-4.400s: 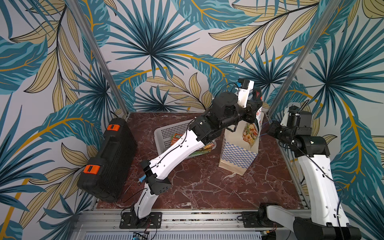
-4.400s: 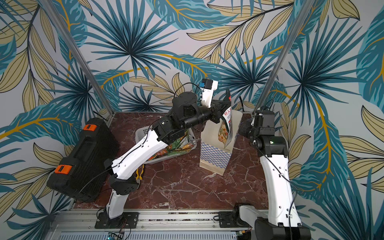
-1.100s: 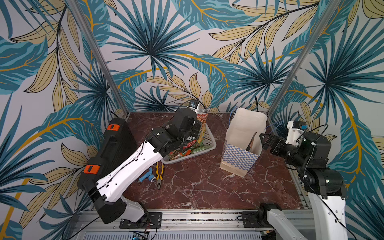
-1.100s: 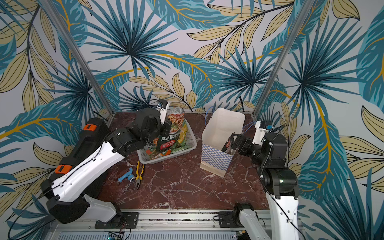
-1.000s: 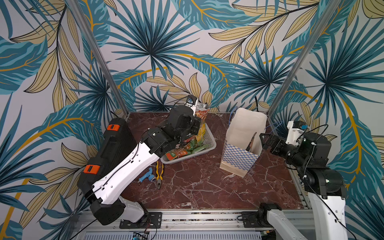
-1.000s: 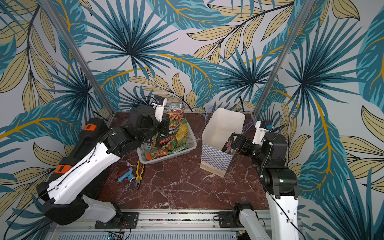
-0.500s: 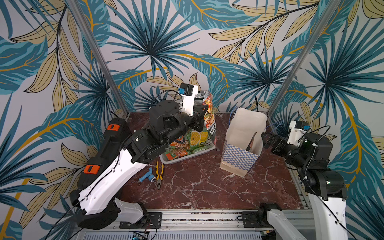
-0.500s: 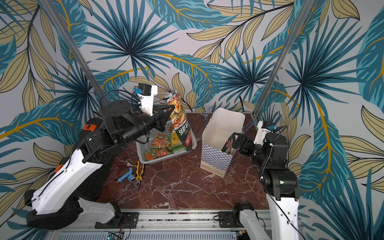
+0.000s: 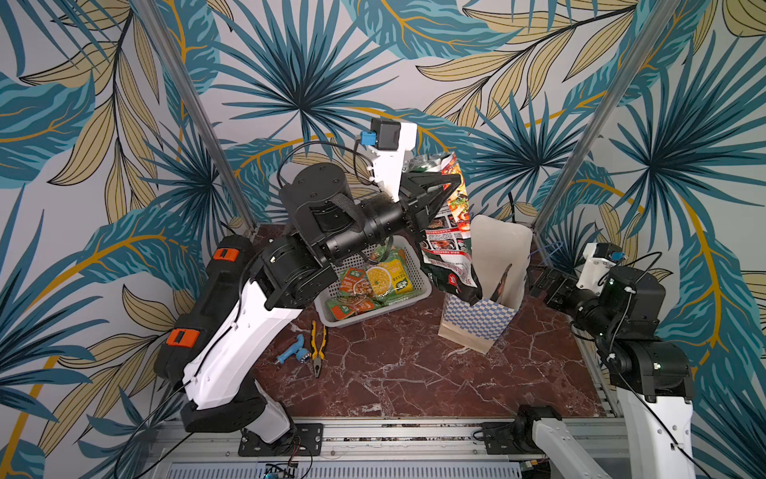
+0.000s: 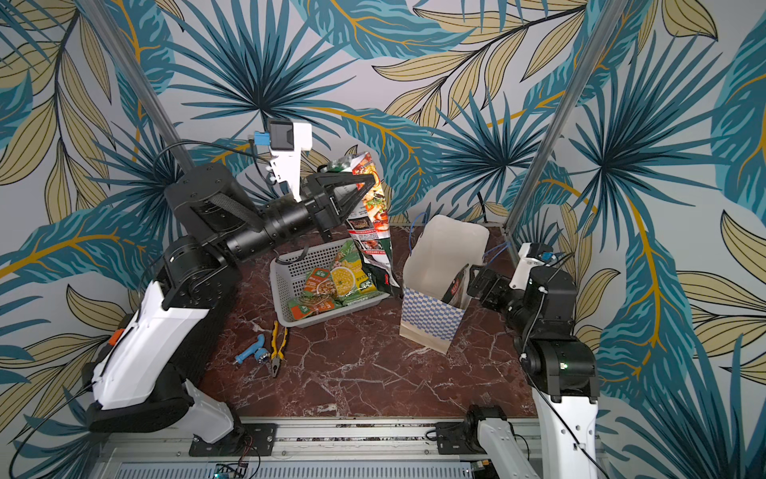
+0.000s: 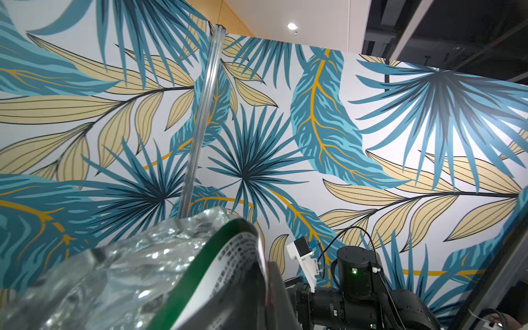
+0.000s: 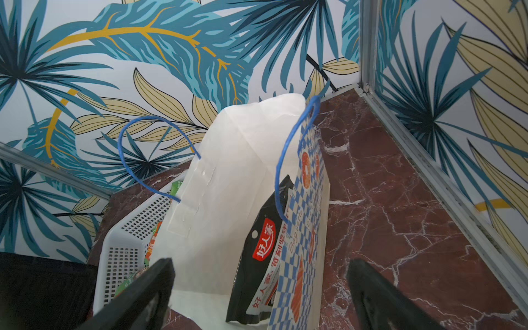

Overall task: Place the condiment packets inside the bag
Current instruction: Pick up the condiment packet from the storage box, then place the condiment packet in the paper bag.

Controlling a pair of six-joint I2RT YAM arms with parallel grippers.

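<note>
My left gripper [image 9: 449,186] [image 10: 367,182] is shut on the top edge of a large dark condiment packet [image 9: 449,240] [image 10: 371,232] printed with food photos. The packet hangs high, its lower end between the basket and the bag's left wall. In the left wrist view the packet [image 11: 148,271] fills the space by the jaws [image 11: 268,288]. The checkered bag [image 9: 495,244] [image 10: 439,257] [image 12: 228,200] stands open with a black packet [image 12: 263,248] inside. Several green and orange packets [image 9: 373,286] [image 10: 331,286] lie in the basket. My right gripper [image 9: 539,282] [image 12: 260,274] is open beside the bag's right wall.
The grey perforated basket [image 9: 331,309] [image 10: 282,290] stands left of the bag. Yellow-handled pliers [image 9: 317,348] and a blue tool [image 9: 292,352] lie on the marble in front of it. A black case [image 9: 215,298] stands at the left wall.
My left arm has lifted the large packet out of the basket and carried it up and right toward the bag. The right arm has barely moved.
</note>
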